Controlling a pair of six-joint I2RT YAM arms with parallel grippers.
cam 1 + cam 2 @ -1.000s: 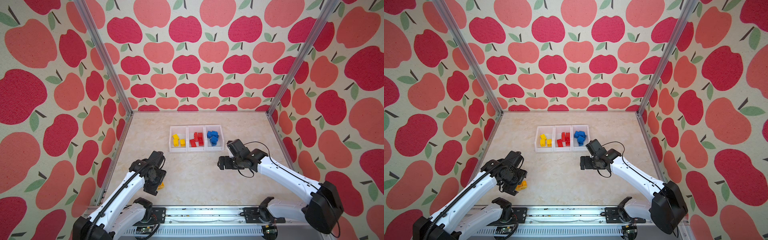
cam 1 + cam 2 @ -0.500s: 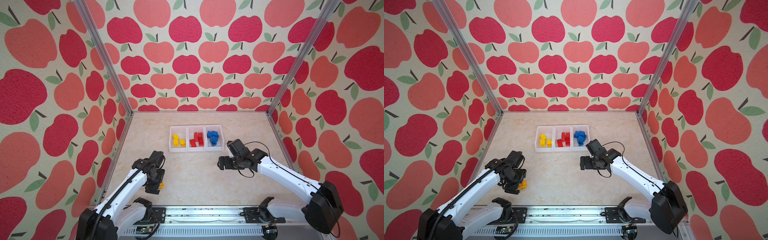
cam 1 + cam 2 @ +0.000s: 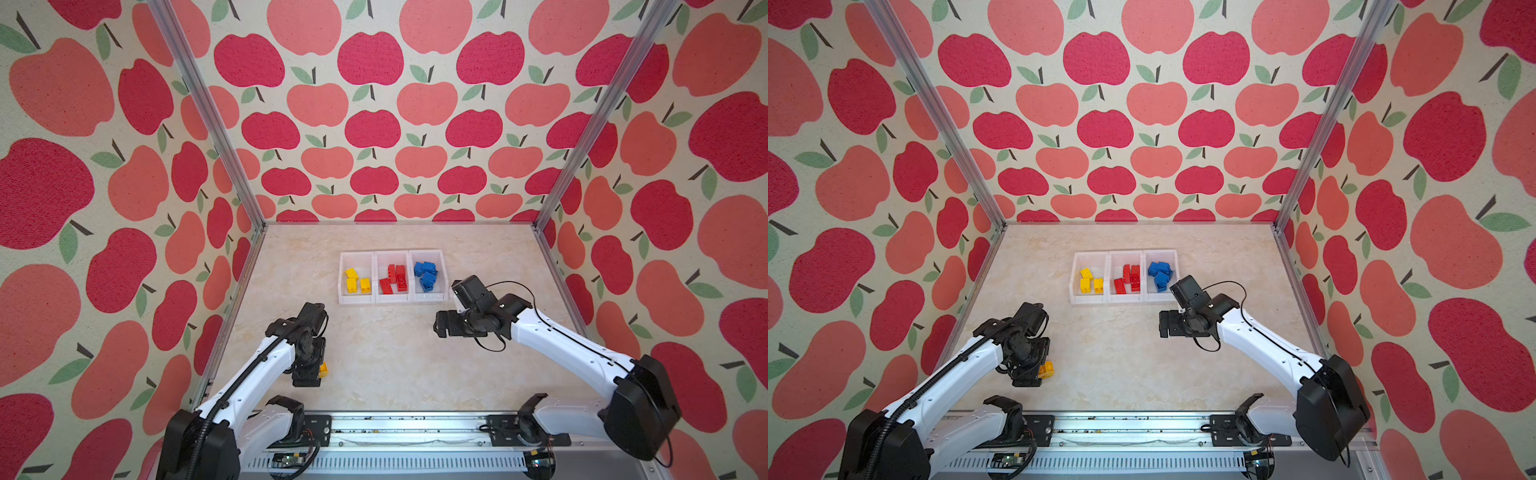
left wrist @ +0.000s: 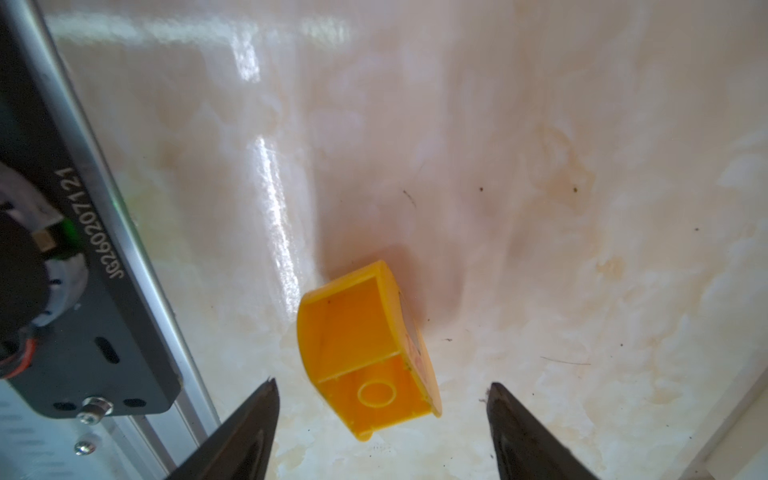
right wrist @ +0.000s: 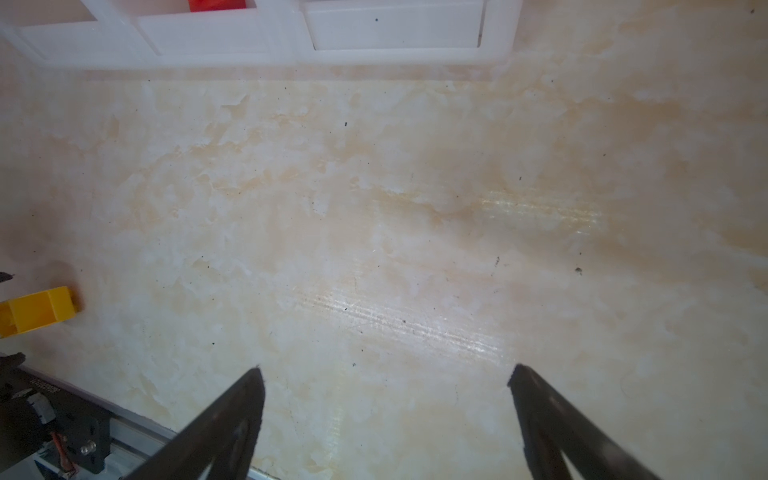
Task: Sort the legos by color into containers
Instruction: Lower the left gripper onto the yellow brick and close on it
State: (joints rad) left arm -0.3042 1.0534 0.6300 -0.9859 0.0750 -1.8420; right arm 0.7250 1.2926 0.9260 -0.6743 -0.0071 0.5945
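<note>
One yellow rounded lego [image 4: 365,345] lies hollow side up on the table near the front left, also seen in both top views [image 3: 323,369] [image 3: 1046,368] and at the edge of the right wrist view [image 5: 37,311]. My left gripper [image 4: 382,382] [image 3: 307,376] is open and points down at it, its fingertips on either side with gaps and not touching. The containers [image 3: 392,300] [image 3: 1125,300] stand mid-table: yellow legos [image 3: 356,283] in the left bin, red legos [image 3: 392,279] in the middle one, blue legos [image 3: 426,274] in the right. My right gripper [image 3: 441,328] [image 5: 384,370] is open and holds nothing, in front of the blue bin.
The metal front rail [image 3: 415,428] with both arm bases runs along the near edge, close behind the left gripper. Apple-patterned walls [image 3: 374,124] close in the table on three sides. The containers' white front wall [image 5: 249,37] shows in the right wrist view.
My left gripper has mainly turned in place at the yellow lego. The right arm has moved slightly.
</note>
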